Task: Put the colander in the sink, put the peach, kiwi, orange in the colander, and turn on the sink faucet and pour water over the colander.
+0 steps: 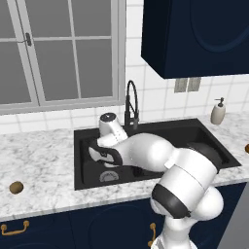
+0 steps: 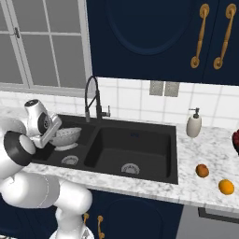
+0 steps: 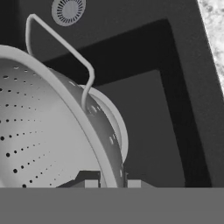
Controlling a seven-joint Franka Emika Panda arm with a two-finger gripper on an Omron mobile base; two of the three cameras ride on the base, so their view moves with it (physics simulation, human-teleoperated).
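The silver perforated colander (image 2: 66, 137) hangs in the left basin of the black sink (image 2: 135, 144), just above its drain. My gripper (image 2: 52, 135) is shut on the colander's rim. In the hand view the colander (image 3: 39, 131) fills the left side, and its rim is pinched between my gripper (image 3: 112, 183) fingertips. The black gooseneck sink faucet (image 1: 131, 104) stands behind the basins with no water running. The brown kiwi (image 1: 16, 187) lies on the counter left of the sink (image 1: 194, 131). The peach (image 2: 202, 170) and the orange (image 2: 226, 186) lie on the counter to the right.
A beige soap pump bottle (image 2: 193, 125) stands on the counter right of the sink. A dark red thing (image 2: 235, 140) sits at the far right edge. Dark blue cabinets (image 2: 149, 37) hang overhead and a window (image 1: 58, 48) is behind the left counter.
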